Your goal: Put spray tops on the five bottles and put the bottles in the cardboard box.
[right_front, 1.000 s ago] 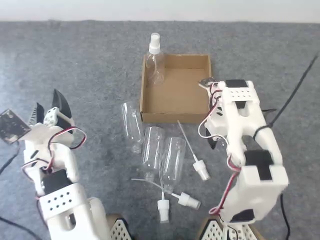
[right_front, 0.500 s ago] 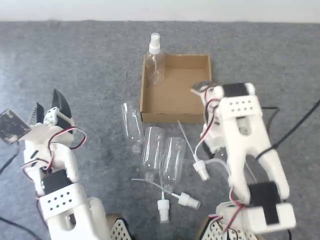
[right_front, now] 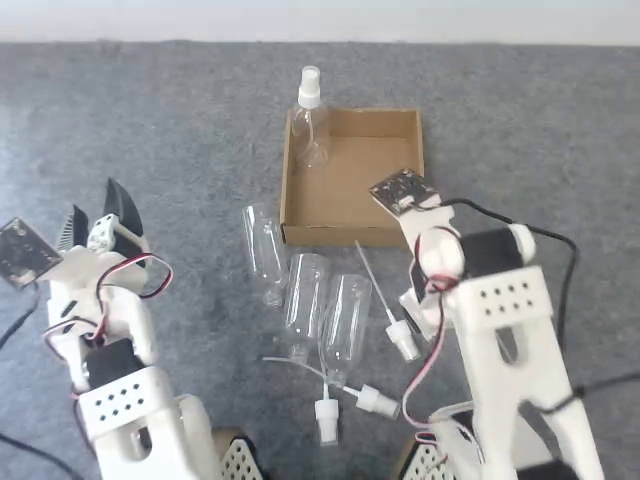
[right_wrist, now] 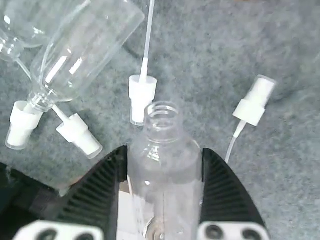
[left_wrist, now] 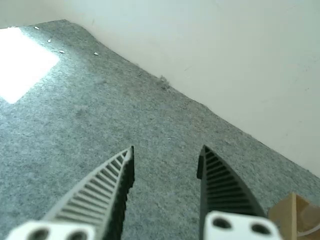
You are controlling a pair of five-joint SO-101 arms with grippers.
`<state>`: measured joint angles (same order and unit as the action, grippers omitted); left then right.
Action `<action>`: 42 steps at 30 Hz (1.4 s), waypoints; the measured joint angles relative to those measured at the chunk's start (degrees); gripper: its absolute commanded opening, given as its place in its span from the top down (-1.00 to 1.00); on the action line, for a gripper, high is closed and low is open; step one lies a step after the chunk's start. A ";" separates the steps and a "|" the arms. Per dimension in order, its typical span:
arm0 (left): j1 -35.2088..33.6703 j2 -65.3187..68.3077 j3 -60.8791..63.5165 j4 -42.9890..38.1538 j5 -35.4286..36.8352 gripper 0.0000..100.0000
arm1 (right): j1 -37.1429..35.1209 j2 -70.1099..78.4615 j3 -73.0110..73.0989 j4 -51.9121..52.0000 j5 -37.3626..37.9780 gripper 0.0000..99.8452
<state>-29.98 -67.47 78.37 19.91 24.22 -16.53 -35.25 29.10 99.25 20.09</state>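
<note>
High view: the cardboard box sits toward the desk's far edge, a capped bottle upright in its far-left corner. Three bare bottles lie by its near wall. My right tool clamps an open-necked bottle, neck toward a loose spray top — for capping, I judge. My left tool gapes, empty.

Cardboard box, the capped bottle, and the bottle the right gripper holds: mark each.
cardboard box [right_front: 365, 185], high view, bare floor inside the box.
capped bottle [right_front: 311, 135], high view, middle of its clear body.
held bottle [right_wrist: 164, 160], right wrist view, clear shoulder below the open neck.
</note>
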 measured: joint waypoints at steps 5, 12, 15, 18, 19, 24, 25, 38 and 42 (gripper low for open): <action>0.00 0.00 0.00 0.00 0.00 0.61 | 0.00 -5.89 0.62 -0.09 -2.99 0.84; 0.00 0.00 0.00 0.00 0.00 0.61 | 0.00 -8.26 0.70 -5.54 -9.58 0.84; 0.00 0.00 0.00 0.00 0.00 0.61 | 0.09 -8.26 0.70 -7.74 -10.37 0.84; 0.00 0.00 0.00 0.00 0.00 0.61 | 0.09 -8.26 0.70 -10.02 -12.92 0.84; 0.00 0.00 0.00 0.00 0.00 0.61 | 0.09 -8.26 0.70 -10.81 -13.98 0.84; 0.00 0.00 0.00 0.00 0.00 0.61 | 0.00 -8.26 3.25 -14.59 -18.20 0.84; 0.00 0.00 0.00 0.00 0.00 0.61 | 0.00 -8.62 4.48 -15.47 -18.81 0.84; 0.00 0.00 0.00 0.00 0.00 0.61 | 5.45 -27.34 18.37 -24.44 -22.24 0.84; 0.00 0.00 0.00 0.00 -1.49 0.61 | 7.91 -30.68 18.90 -24.62 -22.24 0.84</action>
<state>-29.98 -67.47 78.37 19.91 22.73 -8.62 -65.93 48.00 74.64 -2.15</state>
